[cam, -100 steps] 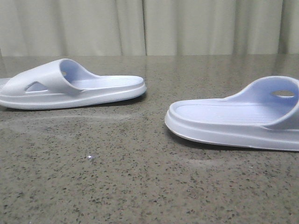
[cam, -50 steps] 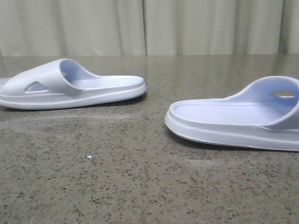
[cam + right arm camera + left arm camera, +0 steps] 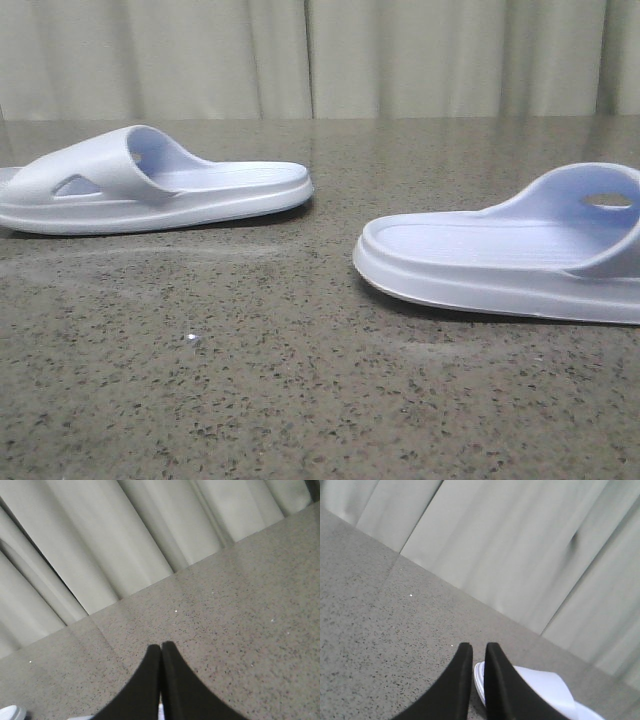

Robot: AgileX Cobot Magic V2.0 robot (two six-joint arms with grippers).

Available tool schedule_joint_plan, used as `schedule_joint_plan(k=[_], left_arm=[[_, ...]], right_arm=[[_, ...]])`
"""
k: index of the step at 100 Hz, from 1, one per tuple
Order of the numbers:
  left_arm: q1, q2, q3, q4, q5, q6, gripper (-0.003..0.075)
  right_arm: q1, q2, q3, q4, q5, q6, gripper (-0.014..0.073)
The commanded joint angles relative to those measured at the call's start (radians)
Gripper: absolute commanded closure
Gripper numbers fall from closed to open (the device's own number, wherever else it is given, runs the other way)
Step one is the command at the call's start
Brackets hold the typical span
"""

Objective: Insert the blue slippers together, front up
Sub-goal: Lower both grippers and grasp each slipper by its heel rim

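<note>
Left gripper [image 3: 478, 647]: black fingers nearly together, thin gap. Right gripper [image 3: 161, 646]: fingers pressed together, tips touching.

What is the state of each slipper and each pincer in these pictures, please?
Left slipper: flat on its sole on the table, strap up, not held.
Right slipper: flat on its sole, strap up, apart from the other one, not held.
Left pincer: almost shut, a narrow gap, holding nothing.
Right pincer: shut, holding nothing.

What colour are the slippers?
Pale lavender-blue, both the left slipper and the right slipper; clearest in the front view.
</note>
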Motion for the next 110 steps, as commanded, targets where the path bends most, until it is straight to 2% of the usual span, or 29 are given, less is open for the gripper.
schedule_joint_plan(k=[1,12,27,54,61,71,83,90,95,110], left_arm=[[0.003,0.110,-0.123,0.127,0.018,-0.006,0.0705],[0.003,0.276,-0.268,0.282,0.149,-0.006,0.0705],[0.003,0.410,-0.403,0.360,0.284,-0.006,0.0705],[0.003,0.495,-0.424,0.343,0.293,-0.006,0.0703],[0.003,0.514,-0.424,0.329,0.290,-0.005,0.0696],[0.003,0.537,-0.424,0.320,0.290,-0.005,0.0634],[0.003,0.557,-0.424,0.300,0.288,-0.005,0.0490],[0.003,0.567,-0.424,0.283,0.287,-0.005,0.0414],[0.003,0.569,-0.424,0.279,0.287,-0.005,0.0386],[0.003,0.571,-0.424,0.279,0.287,-0.005,0.0383]], right_arm=[[-0.021,0.114,-0.104,-0.003,-0.015,-0.035,0.0671],[-0.063,0.299,-0.228,-0.060,0.118,-0.037,0.0671],[-0.101,0.484,-0.367,-0.144,0.361,-0.037,0.0672],[-0.102,0.515,-0.396,-0.148,0.437,-0.037,0.0667],[-0.102,0.515,-0.396,-0.149,0.446,-0.037,0.0628],[-0.102,0.515,-0.396,-0.149,0.462,-0.037,0.0516],[-0.102,0.526,-0.396,-0.155,0.482,-0.037,0.0387],[-0.102,0.540,-0.397,-0.161,0.490,-0.037,0.0377],[-0.109,0.559,-0.399,-0.163,0.497,-0.037,0.0377],[-0.146,0.627,-0.415,-0.168,0.533,-0.037,0.0377]])
